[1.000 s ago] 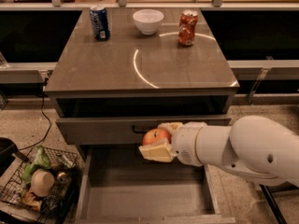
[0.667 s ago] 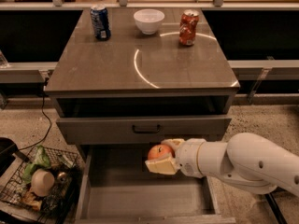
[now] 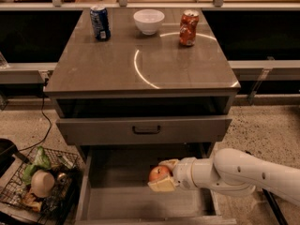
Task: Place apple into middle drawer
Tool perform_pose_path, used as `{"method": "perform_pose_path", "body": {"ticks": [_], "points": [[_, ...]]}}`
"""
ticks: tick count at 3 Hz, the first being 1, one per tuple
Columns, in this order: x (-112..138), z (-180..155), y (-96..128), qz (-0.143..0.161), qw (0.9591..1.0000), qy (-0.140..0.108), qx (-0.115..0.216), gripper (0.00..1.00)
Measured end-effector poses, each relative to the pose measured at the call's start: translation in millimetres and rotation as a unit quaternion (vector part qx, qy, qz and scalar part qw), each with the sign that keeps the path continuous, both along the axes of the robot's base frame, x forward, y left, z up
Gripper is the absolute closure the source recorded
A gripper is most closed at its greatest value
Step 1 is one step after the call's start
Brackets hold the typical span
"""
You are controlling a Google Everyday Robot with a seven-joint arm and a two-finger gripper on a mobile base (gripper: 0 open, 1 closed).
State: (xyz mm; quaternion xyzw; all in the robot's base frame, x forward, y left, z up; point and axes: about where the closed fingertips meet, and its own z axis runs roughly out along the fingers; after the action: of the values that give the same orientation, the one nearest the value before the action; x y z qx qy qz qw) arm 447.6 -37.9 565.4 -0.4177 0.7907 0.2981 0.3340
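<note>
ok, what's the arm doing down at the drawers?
The gripper holds the apple, jaws closed on it, above the floor of the pulled-out middle drawer. The apple has not yet been released. The drawer front just above is shut. On the cabinet top, a blue can, a white bowl and a red can stand well away from the arm.

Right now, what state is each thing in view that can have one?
Round red-orange apple: gripped, held over the open drawer.
Two-finger gripper: shut on the apple, inside the drawer opening.
Wide grey metal middle drawer: pulled open.
Grey drawer front with dark bar handle: nearly or fully pushed in.
Blue soda can: upright on the tabletop.
Red-orange soda can: upright.
White bowl: right way up.
</note>
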Motion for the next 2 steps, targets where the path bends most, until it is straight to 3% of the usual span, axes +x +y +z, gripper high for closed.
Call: {"method": "perform_pose_path", "body": {"ticks": [2], "points": [[9.5,-79.0,35.0,0.068,0.9962,-0.016,0.053,1.0]]}}
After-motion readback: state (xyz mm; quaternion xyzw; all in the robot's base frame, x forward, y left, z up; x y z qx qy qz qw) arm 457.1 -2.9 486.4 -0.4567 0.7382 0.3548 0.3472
